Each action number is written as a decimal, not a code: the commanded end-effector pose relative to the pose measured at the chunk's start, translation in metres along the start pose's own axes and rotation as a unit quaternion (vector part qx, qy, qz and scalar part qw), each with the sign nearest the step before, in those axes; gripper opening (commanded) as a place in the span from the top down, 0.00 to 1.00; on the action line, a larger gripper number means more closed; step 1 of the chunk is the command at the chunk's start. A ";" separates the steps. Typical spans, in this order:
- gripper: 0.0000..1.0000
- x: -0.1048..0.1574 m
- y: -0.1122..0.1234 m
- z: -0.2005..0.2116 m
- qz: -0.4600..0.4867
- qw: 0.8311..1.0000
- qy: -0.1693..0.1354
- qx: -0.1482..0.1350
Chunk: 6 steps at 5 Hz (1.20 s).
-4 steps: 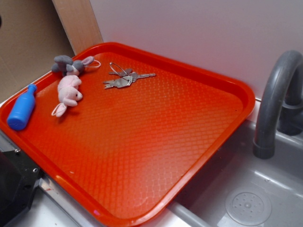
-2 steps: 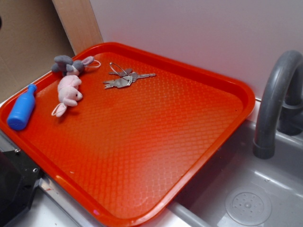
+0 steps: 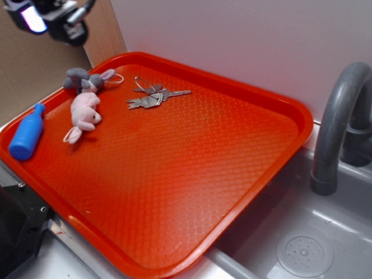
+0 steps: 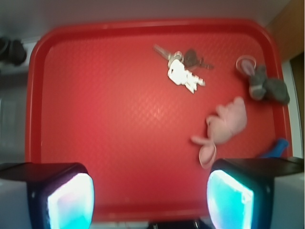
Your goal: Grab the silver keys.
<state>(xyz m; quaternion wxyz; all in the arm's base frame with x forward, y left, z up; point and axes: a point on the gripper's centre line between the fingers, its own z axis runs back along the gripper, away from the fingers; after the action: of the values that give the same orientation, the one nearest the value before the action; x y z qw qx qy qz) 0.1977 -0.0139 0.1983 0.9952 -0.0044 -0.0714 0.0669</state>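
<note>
Keys first: the silver keys (image 3: 156, 96) lie flat on the red tray (image 3: 192, 192), toward its far edge near the white wall (image 3: 244, 40), with the blades fanned out and a thin wire ring looping off the bunch on the wall side. In the wrist view the same bunch (image 4: 183, 72) sits in the upper middle of the tray (image 4: 95, 119), one pale blade catching the light. Nothing touches them.

Just beside them, toward the tray's corner, lies a small grey plush toy (image 3: 87, 79), and below it a pink plush toy (image 3: 85, 113) stretched out on the tray floor — the two nearly meet end to end. A blue toy bottle (image 3: 27, 137) rests on the tray's near left rim, well apart from the keys.

Up in the exterior view's top left corner the gripper (image 3: 46, 17) hangs in the air, well above and behind the tray, holding nothing. From the wrist camera its fingers (image 4: 69, 200) show at the bottom corners of the frame, spread wide with bare tray between them — the keys are far ahead of the gap.

Right of the tray stands a grey faucet (image 3: 340, 116) over a grey sink (image 3: 302, 244)
</note>
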 end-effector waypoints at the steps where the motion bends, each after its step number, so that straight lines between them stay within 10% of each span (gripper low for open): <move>1: 0.00 0.064 0.032 -0.041 0.100 0.995 -0.018 -0.011; 3: 0.00 0.098 0.060 -0.058 0.249 0.966 -0.062 -0.003; 6: 0.00 0.079 0.084 -0.075 0.533 0.841 -0.092 0.000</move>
<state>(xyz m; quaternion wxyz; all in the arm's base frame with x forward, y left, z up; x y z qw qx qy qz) 0.2822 0.0762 0.1212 0.8038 -0.0280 -0.1259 0.5807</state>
